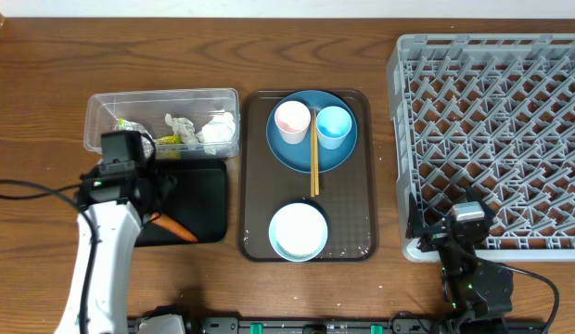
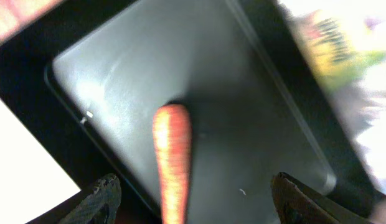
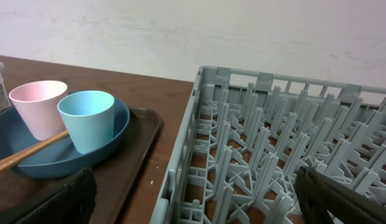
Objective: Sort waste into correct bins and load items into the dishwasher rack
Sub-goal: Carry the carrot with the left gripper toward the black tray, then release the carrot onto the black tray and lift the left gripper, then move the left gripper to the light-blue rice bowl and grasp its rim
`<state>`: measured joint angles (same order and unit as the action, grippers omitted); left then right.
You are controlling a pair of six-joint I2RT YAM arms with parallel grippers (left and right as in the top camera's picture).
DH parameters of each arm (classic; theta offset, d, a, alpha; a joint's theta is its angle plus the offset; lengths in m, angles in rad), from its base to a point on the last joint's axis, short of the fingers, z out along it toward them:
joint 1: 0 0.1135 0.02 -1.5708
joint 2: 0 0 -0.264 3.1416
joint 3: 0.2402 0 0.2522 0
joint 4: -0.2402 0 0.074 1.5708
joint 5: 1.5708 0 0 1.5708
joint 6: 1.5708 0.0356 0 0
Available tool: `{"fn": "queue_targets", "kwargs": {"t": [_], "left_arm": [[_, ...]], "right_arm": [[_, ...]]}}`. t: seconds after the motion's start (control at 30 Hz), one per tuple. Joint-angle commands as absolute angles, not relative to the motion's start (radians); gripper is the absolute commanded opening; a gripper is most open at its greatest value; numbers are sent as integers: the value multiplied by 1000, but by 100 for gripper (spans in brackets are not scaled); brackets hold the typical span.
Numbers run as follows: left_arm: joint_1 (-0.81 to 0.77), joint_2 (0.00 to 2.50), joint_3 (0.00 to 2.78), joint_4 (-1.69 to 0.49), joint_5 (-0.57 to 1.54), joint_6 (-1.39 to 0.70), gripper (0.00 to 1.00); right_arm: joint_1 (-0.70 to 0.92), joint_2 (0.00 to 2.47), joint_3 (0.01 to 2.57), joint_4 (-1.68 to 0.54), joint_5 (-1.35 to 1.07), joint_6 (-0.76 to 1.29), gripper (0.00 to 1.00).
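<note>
As the overhead view shows it, the left arm reaches forward from the near-left edge of the table, its wrist poised over the black tray [image 1: 209, 186], which sits just in front of the clear tub [image 1: 162, 97]. The left gripper [image 2: 196, 202] points down at the tray floor. Its fingers [image 2: 99, 199] are spread wide and hold nothing. The carrot [image 2: 171, 162] lies loose on the tray between them, clear of both fingers, though its near end runs out of the picture.

I note white napkins [image 1: 213, 128] and a yellow-green wrapper [image 1: 134, 128] inside the tub.

The right arm is folded low at the near-right edge, by the near-left corner of the dishwasher rack [image 1: 491, 121]. The right gripper [image 3: 205, 202] faces roughly level across the rack's pegs, fully spread and empty.

On the brown serving tray [image 1: 255, 186], the blue plate [image 1: 297, 158] carries the pink cup [image 1: 292, 121], the light blue cup [image 1: 333, 126] and the chopsticks [image 1: 313, 167]. The bowl [image 1: 298, 231] stands nearer me.
</note>
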<state>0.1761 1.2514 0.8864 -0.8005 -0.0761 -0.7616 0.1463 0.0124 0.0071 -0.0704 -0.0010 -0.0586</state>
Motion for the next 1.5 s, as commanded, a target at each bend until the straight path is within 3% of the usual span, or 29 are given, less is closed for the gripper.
{"fn": "queue_targets", "kwargs": {"t": [0.0, 0.2, 0.5, 1.47], "left_arm": [[177, 1164, 981, -846, 35, -636, 80], [177, 992, 1011, -937, 305, -492, 80], [145, 825, 1011, -1136, 380, -371, 80], [-463, 920, 965, -1048, 373, -456, 79]], "right_arm": [[154, 7, 5, -75, -5, -49, 99], [154, 7, 5, -75, -5, -49, 99], [154, 7, 5, -75, -5, -49, 99], [154, 7, 5, -75, -5, -49, 99]]}}
